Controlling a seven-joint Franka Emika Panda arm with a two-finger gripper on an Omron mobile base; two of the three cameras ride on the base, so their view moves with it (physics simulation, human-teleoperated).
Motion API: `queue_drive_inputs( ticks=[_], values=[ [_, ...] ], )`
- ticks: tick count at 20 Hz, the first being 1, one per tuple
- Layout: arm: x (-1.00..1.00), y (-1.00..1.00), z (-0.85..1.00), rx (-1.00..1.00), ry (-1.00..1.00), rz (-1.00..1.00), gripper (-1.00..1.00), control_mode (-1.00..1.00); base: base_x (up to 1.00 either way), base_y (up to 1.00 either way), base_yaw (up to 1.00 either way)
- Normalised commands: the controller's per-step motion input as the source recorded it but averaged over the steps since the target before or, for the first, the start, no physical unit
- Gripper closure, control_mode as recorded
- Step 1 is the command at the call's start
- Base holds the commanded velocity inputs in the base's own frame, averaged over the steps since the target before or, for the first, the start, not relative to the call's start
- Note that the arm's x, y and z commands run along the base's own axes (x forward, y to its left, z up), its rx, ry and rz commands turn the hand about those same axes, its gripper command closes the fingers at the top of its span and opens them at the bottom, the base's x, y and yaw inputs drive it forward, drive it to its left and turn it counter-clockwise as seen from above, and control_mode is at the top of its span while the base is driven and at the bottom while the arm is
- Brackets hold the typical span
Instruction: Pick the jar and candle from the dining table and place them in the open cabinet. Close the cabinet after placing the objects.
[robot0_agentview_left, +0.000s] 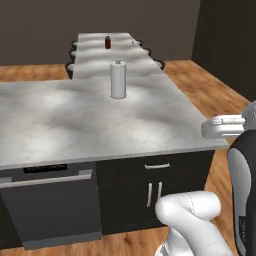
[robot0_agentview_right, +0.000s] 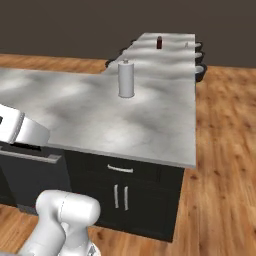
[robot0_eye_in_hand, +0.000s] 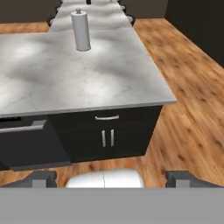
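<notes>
Currently the tool is released, tips wide apart, nothing between them, hanging in front of the marble worktop above the wood floor. Left front edge: dishwasher front; right of it, black drawer and cabinet doors. Paper towel roll stands upright near the worktop's far edge. Beyond it the dining table extends away, red-brown bottle near its far end. Jar and candle: cannot tell from here.
</notes>
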Motion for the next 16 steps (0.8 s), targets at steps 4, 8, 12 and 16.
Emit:
queue_drive_inputs(
  ticks=[4,8,12,16],
  values=[
    [0.0,0.0,0.0,0.0,0.0,0.0,-1.0,1.0,0.05,-1.0,0.2],
    [0.0,0.0,0.0,0.0,0.0,0.0,-1.0,1.0,0.18,-1.0,0.23],
    [0.0,0.0,0.0,0.0,0.0,0.0,-1.0,1.0,0.38,-1.0,0.29],
    [0.0,0.0,0.0,0.0,0.0,0.0,-1.0,1.0,0.6,-1.0,0.31]
  ],
)
